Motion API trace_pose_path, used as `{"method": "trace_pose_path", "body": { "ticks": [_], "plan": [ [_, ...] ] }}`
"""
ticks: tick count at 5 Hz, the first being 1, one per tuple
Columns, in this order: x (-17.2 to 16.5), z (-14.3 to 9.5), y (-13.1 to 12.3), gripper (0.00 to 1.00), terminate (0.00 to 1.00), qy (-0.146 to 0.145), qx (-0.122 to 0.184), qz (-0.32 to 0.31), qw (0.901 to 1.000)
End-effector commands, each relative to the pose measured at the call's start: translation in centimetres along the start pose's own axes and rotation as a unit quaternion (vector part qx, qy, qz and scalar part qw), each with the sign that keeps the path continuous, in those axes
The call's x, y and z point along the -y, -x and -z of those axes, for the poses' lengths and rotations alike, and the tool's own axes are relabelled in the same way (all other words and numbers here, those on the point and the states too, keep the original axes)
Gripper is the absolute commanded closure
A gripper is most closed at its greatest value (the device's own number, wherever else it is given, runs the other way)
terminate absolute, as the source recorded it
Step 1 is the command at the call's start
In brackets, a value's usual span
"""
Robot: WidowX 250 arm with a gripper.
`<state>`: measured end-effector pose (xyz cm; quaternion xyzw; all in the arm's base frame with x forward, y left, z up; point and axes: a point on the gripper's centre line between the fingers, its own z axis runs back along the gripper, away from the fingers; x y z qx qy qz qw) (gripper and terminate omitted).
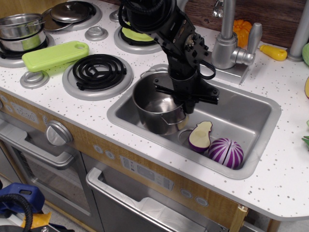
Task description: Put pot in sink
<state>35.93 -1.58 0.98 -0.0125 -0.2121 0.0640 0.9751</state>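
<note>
- No brand, label or writing can be read anywhere; the small marks on the front panel [145, 172] below the counter are too blurred to make out.
- The pot [155, 103] stands upright in the left part of the sink [241, 112], its mouth open; nothing shows inside it but shiny steel.
- The gripper [189, 98] is at the pot's right rim, its black fingers closed over the rim, grasping the pot.
- One wire handle of the pot hangs at its front right side, another shows at the back rim.
- Also in the sink: a halved eggplant [200, 136], cut face up, just right of the pot, and a purple striped round vegetable [227, 152] touching the eggplant, near the front right corner.
- The faucet [228, 41] stands behind the sink on the speckled counter [280, 169].
- A second steel pot [21, 31] sits on the far left burner.
- A green board [54, 54] lies just right of that pot, beside a black coil burner [98, 71].
- A lid [72, 10] rests at the back left.
- A yellow-green item [133, 35] lies on the back burner behind the arm; what it is cannot be told.
- A yellow item [273, 51] and an orange one [241, 27] lie behind the faucet.
</note>
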Motion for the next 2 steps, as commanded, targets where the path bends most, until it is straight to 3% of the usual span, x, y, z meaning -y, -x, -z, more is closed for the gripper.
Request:
{"method": "trace_pose_path", "body": {
  "ticks": [1,2],
  "plan": [
    [-0.89,-1.27,-1.78,0.00,0.00,0.027,0.054,0.027,0.9978],
    [-0.89,-1.27,-1.78,0.00,1.00,0.027,0.054,0.027,0.9978]
  ]
}}
